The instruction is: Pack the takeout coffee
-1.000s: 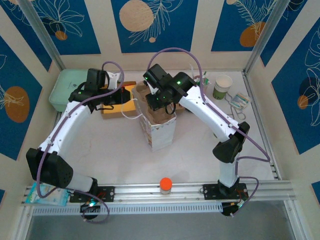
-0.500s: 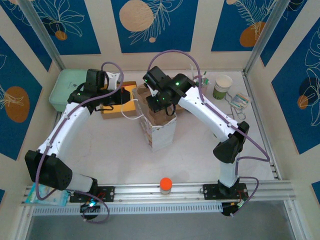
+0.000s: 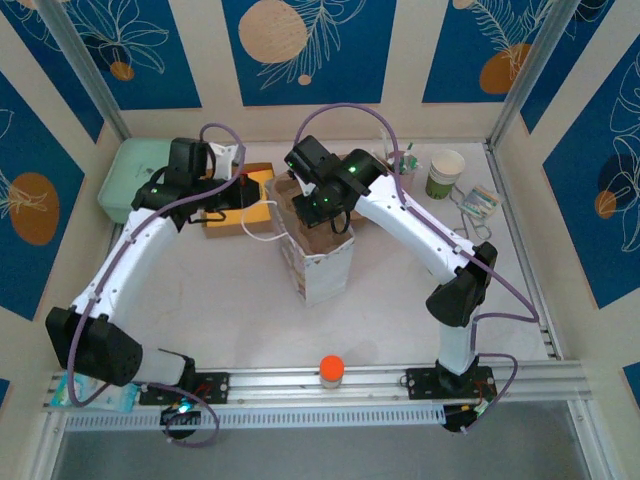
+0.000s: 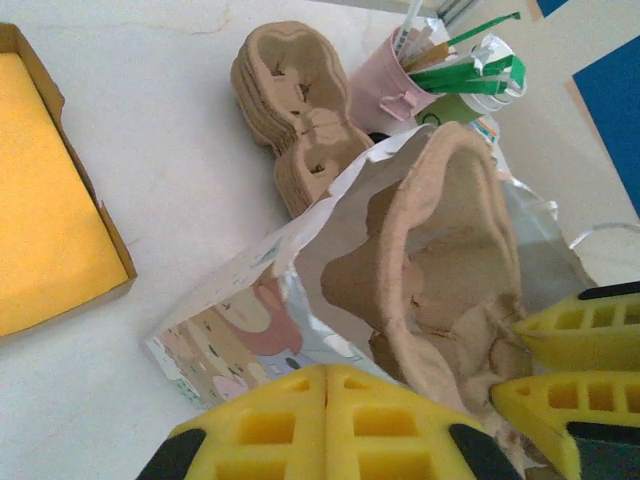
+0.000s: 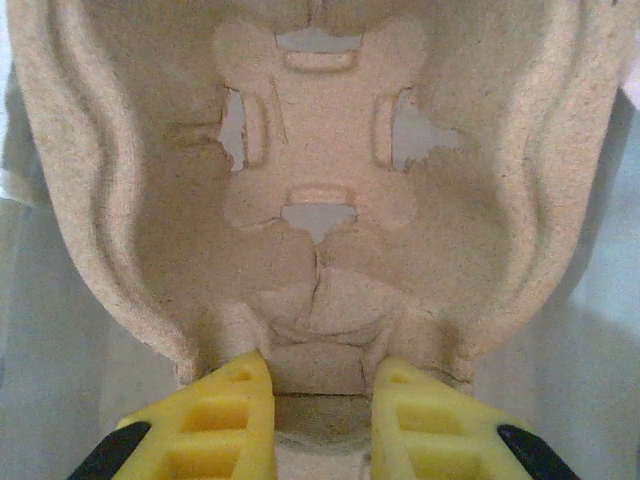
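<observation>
Grips pulp cup carrier (image 5: 320, 130) with right end effector (image 5: 320, 390) inside paper bag (image 4: 240, 320) mouth; holds left end effector (image 4: 327, 385) closed beside bag's rim.

I am looking down on a white table (image 3: 230, 310) sitting inside a small booth. Cream walls (image 3: 208, 50) are standing along the far, left and right sides, carrying blue panels (image 3: 330, 45) with pale leaf drawings and orange and peach discs. Metal posts (image 3: 84, 70) are rising at the far corners. A ribbed metal rail (image 3: 270, 380) is running along the near edge. Even light is casting only soft shadows.
</observation>
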Available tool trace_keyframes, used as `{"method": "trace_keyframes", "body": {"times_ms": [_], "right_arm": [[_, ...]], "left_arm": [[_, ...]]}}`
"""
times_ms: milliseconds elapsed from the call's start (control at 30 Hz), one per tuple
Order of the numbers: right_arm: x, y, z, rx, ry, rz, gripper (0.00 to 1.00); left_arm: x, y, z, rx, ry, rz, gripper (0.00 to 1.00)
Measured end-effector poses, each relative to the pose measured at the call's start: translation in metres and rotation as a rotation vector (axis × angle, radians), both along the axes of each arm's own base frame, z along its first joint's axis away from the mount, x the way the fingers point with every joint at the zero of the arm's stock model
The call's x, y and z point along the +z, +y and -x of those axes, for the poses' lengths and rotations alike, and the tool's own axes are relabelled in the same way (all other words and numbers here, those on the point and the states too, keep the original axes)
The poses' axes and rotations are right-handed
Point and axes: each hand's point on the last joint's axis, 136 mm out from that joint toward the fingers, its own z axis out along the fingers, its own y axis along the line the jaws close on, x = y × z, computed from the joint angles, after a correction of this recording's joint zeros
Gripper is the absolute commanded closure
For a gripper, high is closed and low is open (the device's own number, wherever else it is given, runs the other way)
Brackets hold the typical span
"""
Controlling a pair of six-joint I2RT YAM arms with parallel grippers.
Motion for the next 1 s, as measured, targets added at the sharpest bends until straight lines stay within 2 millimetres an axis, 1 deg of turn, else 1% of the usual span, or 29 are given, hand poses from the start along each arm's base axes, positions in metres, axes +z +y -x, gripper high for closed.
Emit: {"method": "trace_keyframes", "body": {"times_ms": [33, 67, 100, 200, 300, 400, 500, 533, 633, 700, 800, 900, 1000], "right_arm": [[0.000, 0.000, 0.000, 0.001, 0.002, -0.001, 0.84], [-0.001, 0.000, 0.001, 0.001, 0.005, 0.001, 0.84], [-0.001, 0.000, 0.001, 0.001, 0.007, 0.003, 0.84], [-0.004, -0.001, 0.003, 0.003, 0.019, 0.012, 0.84], [-0.007, -0.002, 0.005, 0.004, 0.033, 0.022, 0.84], [-0.008, -0.002, 0.006, 0.005, 0.039, 0.022, 0.84], [-0.009, -0.001, 0.007, 0.008, 0.045, 0.022, 0.84], [-0.010, 0.000, 0.008, 0.010, 0.048, 0.023, 0.84], [-0.018, 0.002, 0.009, 0.013, 0.074, 0.032, 0.84], [-0.023, 0.003, 0.010, 0.014, 0.089, 0.044, 0.84], [-0.028, 0.003, 0.011, 0.010, 0.102, 0.053, 0.84], [-0.028, 0.004, 0.012, 0.014, 0.104, 0.052, 0.84], [-0.028, 0.005, 0.012, 0.014, 0.104, 0.052, 0.84]], "left_arm": [[0.002, 0.000, 0.001, 0.001, -0.005, 0.003, 0.95], [0.004, 0.000, 0.002, 0.000, -0.010, 0.004, 0.81], [0.006, 0.000, 0.002, 0.001, -0.018, 0.007, 0.74], [0.012, 0.001, 0.004, 0.006, -0.027, 0.017, 0.60], [0.017, 0.000, 0.007, 0.000, -0.037, 0.031, 0.52], [0.019, -0.004, 0.012, -0.025, -0.047, 0.029, 0.47], [0.015, -0.013, 0.021, -0.066, -0.036, 0.013, 0.47], [0.014, -0.017, 0.025, -0.083, -0.033, 0.006, 0.48], [0.008, -0.026, 0.035, -0.126, -0.024, -0.016, 0.57], [0.001, -0.026, 0.037, -0.132, -0.014, -0.034, 0.66], [-0.010, -0.023, 0.039, -0.129, 0.006, -0.066, 0.75], [-0.013, -0.021, 0.040, -0.126, 0.009, -0.082, 0.80], [-0.015, -0.021, 0.040, -0.127, 0.009, -0.086, 0.81]]}}
